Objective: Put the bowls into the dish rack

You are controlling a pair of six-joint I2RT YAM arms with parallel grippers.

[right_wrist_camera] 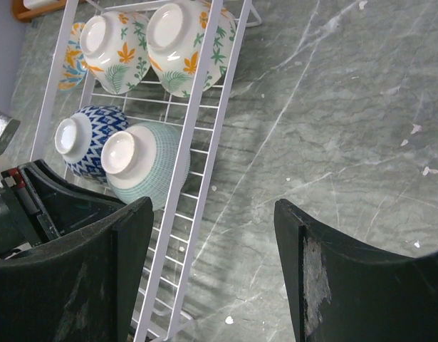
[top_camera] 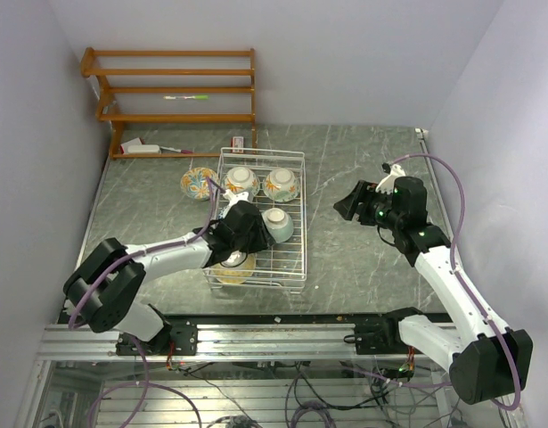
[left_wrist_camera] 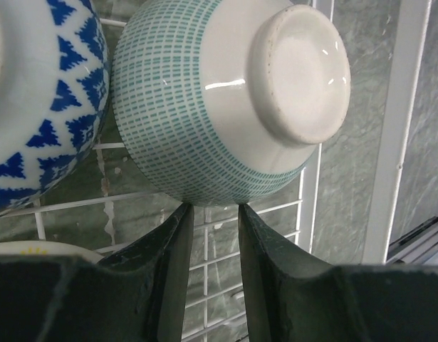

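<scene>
From above we are seeing the white wire dish rack (top_camera: 304,234) sitting mid-way across the grey marble-patterned table (top_camera: 363,267). The left gripper (top_camera: 249,225) is reaching over the rack's middle and covering part of its load.

The left wrist view is giving us what the top view is not. The white bowl with the fine teal grid (left_wrist_camera: 204,121) is lying tipped in the rack, foot towards the camera, just beside the blue-and-white patterned bowl (left_wrist_camera: 40,100). The left fingers (left_wrist_camera: 169,263) are standing only narrowly apart, tips right under the teal bowl's lower wall. Between them we are seeing only rack wire (nothing is being held).

The right wrist view is showing the right gripper (right_wrist_camera: 213,214) hanging wide apart and empty over the table, to the right of the rack.

At the rack's far end a white bowl with orange and green leaves (right_wrist_camera: 115,50) and its leaf-painted twin (right_wrist_camera: 186,43) are lying side by side. A pale yellowish bowl (top_camera: 233,267) is sitting at the near end, half under the left arm. Outside, just left of the rack, a colourful floral bowl (top_camera: 198,184) is resting on the table. A wooden shelf unit (top_camera: 175,85) is standing at the far wall.

We are counting six bowls: five in the rack, one out.
</scene>
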